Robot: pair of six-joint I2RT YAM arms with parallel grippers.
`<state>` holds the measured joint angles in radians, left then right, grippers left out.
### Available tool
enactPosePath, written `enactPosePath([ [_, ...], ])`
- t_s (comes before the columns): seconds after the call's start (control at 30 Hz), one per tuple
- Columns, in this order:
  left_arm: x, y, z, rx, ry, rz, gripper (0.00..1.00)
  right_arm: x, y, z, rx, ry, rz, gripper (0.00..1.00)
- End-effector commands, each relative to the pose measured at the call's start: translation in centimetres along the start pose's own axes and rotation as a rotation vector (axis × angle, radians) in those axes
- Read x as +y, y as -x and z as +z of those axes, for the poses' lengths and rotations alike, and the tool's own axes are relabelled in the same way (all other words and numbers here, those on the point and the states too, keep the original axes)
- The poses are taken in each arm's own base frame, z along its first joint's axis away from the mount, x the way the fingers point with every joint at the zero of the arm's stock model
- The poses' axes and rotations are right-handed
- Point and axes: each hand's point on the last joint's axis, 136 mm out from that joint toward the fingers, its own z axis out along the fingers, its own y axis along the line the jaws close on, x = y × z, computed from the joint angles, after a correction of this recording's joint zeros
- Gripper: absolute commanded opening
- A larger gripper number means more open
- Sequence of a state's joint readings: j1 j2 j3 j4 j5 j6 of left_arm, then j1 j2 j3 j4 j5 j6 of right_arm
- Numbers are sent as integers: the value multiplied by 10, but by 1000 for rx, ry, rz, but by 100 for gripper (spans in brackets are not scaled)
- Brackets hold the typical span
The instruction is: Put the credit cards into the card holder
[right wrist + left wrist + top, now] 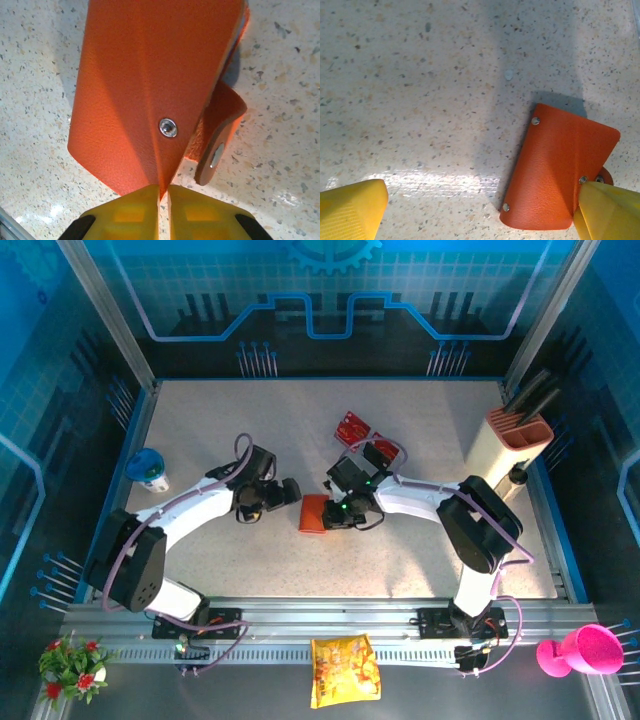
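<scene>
The orange card holder (313, 512) lies on the speckled table between the two arms. My right gripper (164, 200) is shut on the near corner of the card holder (145, 75), its yellow fingertips pinching the leather. The snap tab (217, 130) hangs loose to the right. My left gripper (480, 215) stands wide open just above the table. The card holder (560, 175) lies near its right finger (610, 212), and the left finger (350, 212) is far off it. Red credit cards (352, 427) lie farther back, behind the right arm.
A blue-and-white cup (148, 470) stands at the left wall. A white block with an orange top (510, 440) stands at the right. On the near ledge are a yellow snack bag (345, 670), a pink cup (580, 650) and flowers (70, 665).
</scene>
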<state>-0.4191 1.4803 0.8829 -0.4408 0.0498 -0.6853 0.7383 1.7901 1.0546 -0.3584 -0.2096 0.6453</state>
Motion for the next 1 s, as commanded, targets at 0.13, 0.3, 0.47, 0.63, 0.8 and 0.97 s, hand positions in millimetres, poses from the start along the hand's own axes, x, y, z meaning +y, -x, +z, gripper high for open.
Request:
enactPosePath([
  [0.13, -22, -5, 12, 60, -15, 120, 99, -8, 1, 5, -5, -12, 23, 14],
  [0.3, -26, -12, 24, 95, 4, 161, 99, -8, 0, 7, 0, -9, 28, 13],
  [0.47, -25, -21, 36, 125, 28, 201, 99, -8, 0, 8, 4, -12, 29, 13],
  [0.63, -16, -30, 45, 147, 83, 248, 99, -8, -1, 8, 9, -11, 29, 13],
  [0.8, -1, -36, 51, 158, 171, 294, 99, -4, 6, -8, -21, 5, 30, 13],
  [0.97, 14, -40, 51, 158, 264, 340, 99, -17, 18, -35, -71, -10, 77, 13],
])
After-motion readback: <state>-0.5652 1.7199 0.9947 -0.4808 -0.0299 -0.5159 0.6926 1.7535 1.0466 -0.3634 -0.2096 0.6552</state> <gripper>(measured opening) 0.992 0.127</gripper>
